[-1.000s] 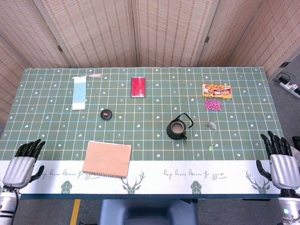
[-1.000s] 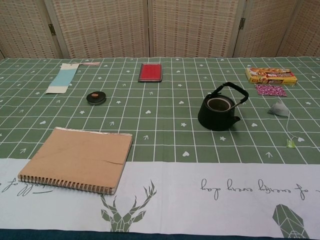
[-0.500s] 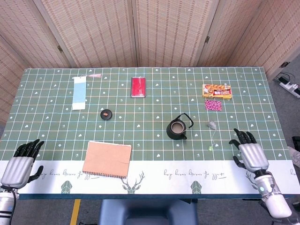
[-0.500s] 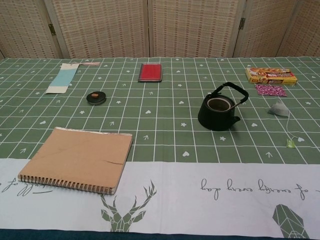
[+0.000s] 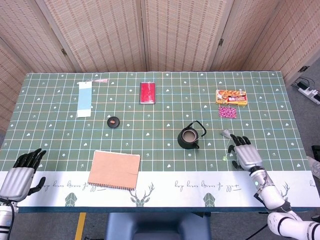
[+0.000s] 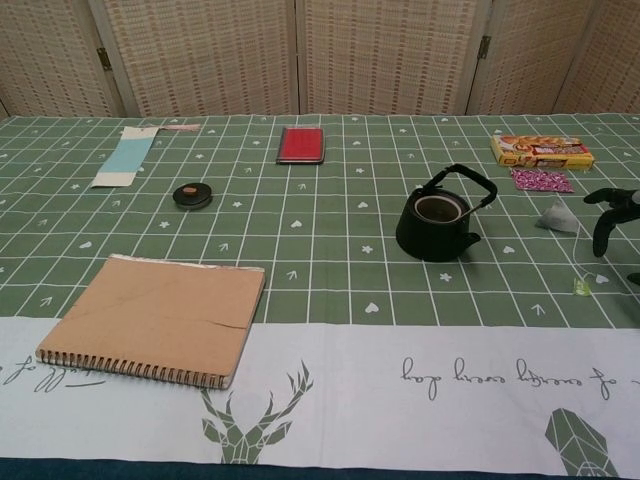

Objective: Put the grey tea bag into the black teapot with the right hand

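Head view shows the right robot hand [image 5: 245, 152], fingers spread and empty, just beside the grey tea bag [image 5: 226, 133], which lies right of the black teapot [image 5: 189, 138] toward the desk's right edge; light, limp and probably fragile, it is best pinched at the pouch top.

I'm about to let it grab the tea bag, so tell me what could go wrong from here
The tea bag is small and lies flat on the table, so the right hand could push it away rather than pick it up. Its string runs to a green tag near the hand and could snag on the fingers. The teapot has a narrow mouth with a raised handle over it, so the bag may catch or drop outside.
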You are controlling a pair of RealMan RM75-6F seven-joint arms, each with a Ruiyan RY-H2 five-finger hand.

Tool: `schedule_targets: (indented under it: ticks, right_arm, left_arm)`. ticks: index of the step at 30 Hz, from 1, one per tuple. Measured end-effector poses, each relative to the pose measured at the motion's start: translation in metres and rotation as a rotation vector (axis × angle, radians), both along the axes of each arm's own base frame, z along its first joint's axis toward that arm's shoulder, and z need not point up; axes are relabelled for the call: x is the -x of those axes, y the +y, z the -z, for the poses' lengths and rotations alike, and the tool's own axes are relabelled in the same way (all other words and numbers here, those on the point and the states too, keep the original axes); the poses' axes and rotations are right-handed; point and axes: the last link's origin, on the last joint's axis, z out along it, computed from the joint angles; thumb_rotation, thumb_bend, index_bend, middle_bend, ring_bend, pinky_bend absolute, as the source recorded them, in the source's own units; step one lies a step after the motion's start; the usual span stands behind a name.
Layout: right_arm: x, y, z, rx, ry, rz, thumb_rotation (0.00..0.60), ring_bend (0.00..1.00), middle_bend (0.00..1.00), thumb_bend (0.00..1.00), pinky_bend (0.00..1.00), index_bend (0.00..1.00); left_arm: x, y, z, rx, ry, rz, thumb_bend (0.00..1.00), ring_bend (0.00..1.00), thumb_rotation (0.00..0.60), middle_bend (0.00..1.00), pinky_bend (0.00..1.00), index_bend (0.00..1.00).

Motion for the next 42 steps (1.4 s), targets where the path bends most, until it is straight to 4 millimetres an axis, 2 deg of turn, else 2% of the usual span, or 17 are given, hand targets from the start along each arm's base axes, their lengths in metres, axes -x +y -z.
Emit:
schedule_targets:
  ticks: [13,31,42]
  right_arm:
    - [-0.005,-0.013,0.024,-0.021,0.03,-0.014,0.6,0.0,0.0,0.42,0.0,0.39]
    - [-0.003,-0.017,0.033,-0.035,0.056,-0.001,0.6,0.0,0.0,0.42,0.0,0.42]
    - [-0.005,-0.017,0.038,-0.04,0.058,-0.013,0.6,0.0,0.0,0.42,0.0,0.46]
  left_arm:
    - [0.001,0.0,-0.002,-0.002,-0.004,0.002,0.38,0.07,0.6,0.0,0.1,0.0]
    - [0.001,0.0,-0.002,-0.004,-0.001,0.005,0.38,0.07,0.6,0.0,0.1,0.0]
    - [0.001,0.0,-0.002,-0.004,0.0,0.005,0.38,0.07,0.6,0.0,0.1,0.0]
